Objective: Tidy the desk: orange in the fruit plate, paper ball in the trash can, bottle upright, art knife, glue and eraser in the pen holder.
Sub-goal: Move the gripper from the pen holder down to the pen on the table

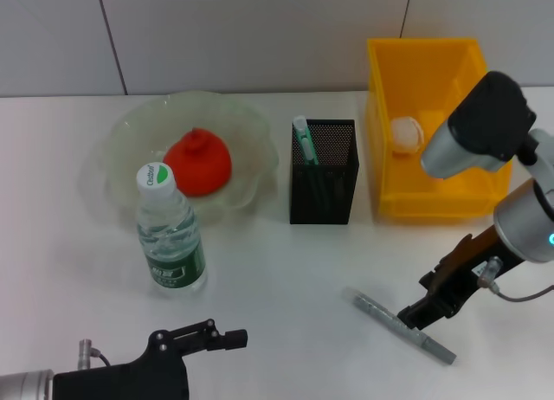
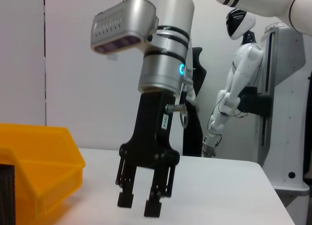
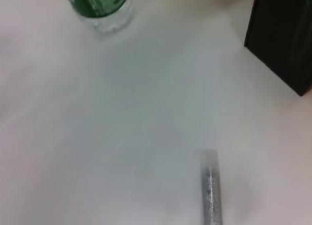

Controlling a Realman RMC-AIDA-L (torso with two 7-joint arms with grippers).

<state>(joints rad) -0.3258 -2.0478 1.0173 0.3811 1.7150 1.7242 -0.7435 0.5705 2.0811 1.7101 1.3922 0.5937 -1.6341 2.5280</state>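
The right gripper (image 1: 417, 317) is hanging over the grey art knife (image 1: 401, 325), which is lying flat on the table (image 1: 286, 279); the left wrist view shows its fingers (image 2: 126, 198) narrowly parted and holding nothing, tips just above the tabletop. The knife's mid-length is sitting right at the fingertips, one end running out beyond them on either side. Judging by the orange (image 1: 198, 162) in the fruit plate (image 1: 251, 132), the upright bottle (image 1: 169, 231) and the paper ball (image 1: 405, 133) in the yellow bin (image 1: 472, 80), the knife pickup is the step underway. Next, the fingers need to straddle the handle, close, then carry it to the pen holder (image 1: 325, 170). The left gripper (image 1: 227, 337) is idling low, fingers wide open.
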